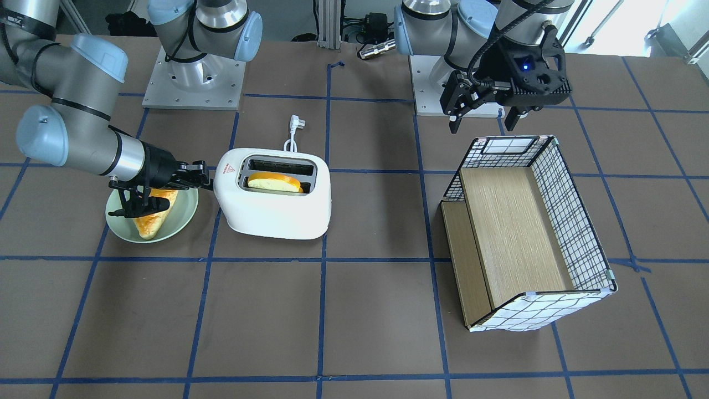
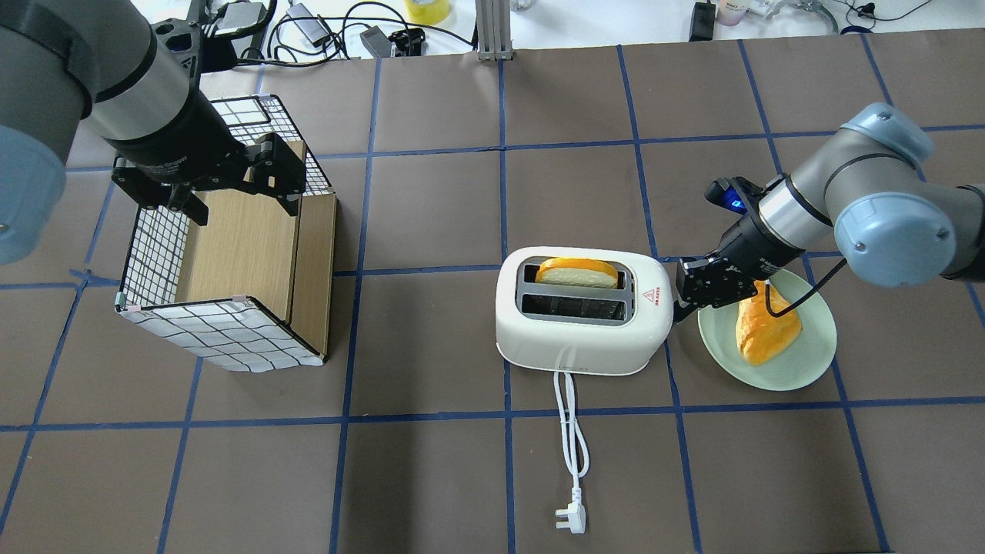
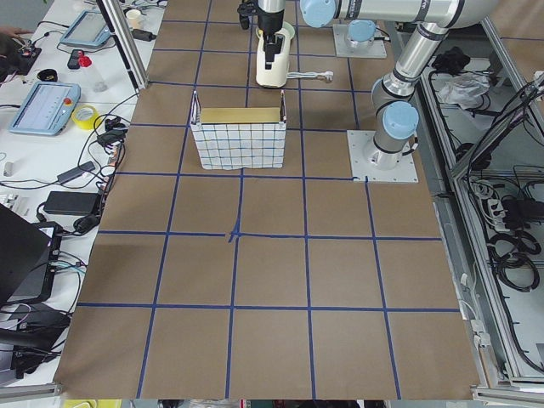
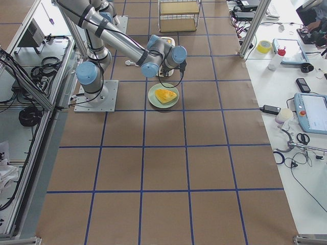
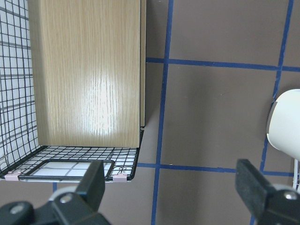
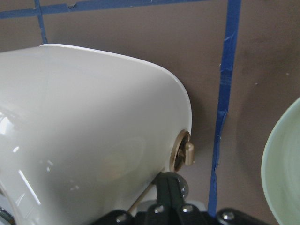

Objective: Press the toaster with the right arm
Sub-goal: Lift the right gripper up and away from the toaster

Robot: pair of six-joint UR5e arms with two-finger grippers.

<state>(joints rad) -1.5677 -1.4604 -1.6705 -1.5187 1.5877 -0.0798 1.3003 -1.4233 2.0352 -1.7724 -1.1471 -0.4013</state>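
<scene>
The white toaster (image 1: 271,216) (image 2: 577,342) lies mid-table with its red triangle mark toward my right arm. An orange-crusted bread slice (image 1: 274,183) (image 2: 577,271) stands in one slot; the other slot is empty. My right gripper (image 1: 206,176) (image 2: 681,300) is shut, and its tips rest against the toaster's end wall. In the right wrist view the tips (image 6: 169,185) sit just below a small gold knob (image 6: 185,152) on that end wall. My left gripper (image 1: 482,119) (image 2: 235,196) (image 5: 173,187) is open and empty, above the wire basket's edge.
A green plate (image 1: 185,216) (image 2: 808,362) with another bread slice (image 2: 758,335) sits under my right wrist. The toaster's white cord and plug (image 2: 571,519) trail toward the robot. A wire basket with a wooden shelf (image 1: 515,233) (image 2: 231,254) stands on my left side.
</scene>
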